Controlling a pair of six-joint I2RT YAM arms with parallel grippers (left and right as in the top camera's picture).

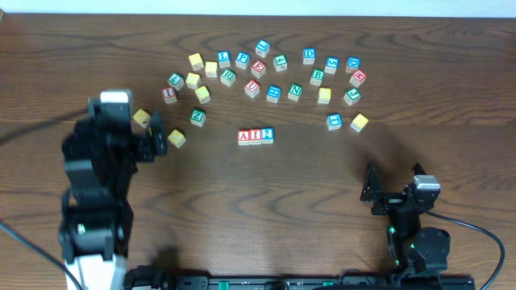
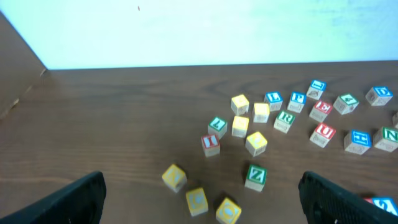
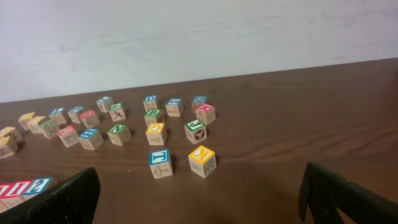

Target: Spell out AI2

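Note:
Three blocks stand in a touching row at the table's middle: a red A block (image 1: 244,136), a red I block (image 1: 255,136) and a blue 2 block (image 1: 267,134). The row also shows at the lower left of the right wrist view, with the 2 block (image 3: 38,184) at its right end. My left gripper (image 1: 155,143) is open and empty, hovering over some yellow blocks (image 2: 196,200) left of the row. My right gripper (image 1: 393,184) is open and empty near the front right, well away from the row; its fingers frame bare table (image 3: 199,186).
Several loose letter blocks lie in an arc across the back of the table, among them a green Z block (image 1: 197,116), a blue block (image 1: 334,121) and a yellow block (image 1: 359,122). A pale wall lies beyond the table's far edge.

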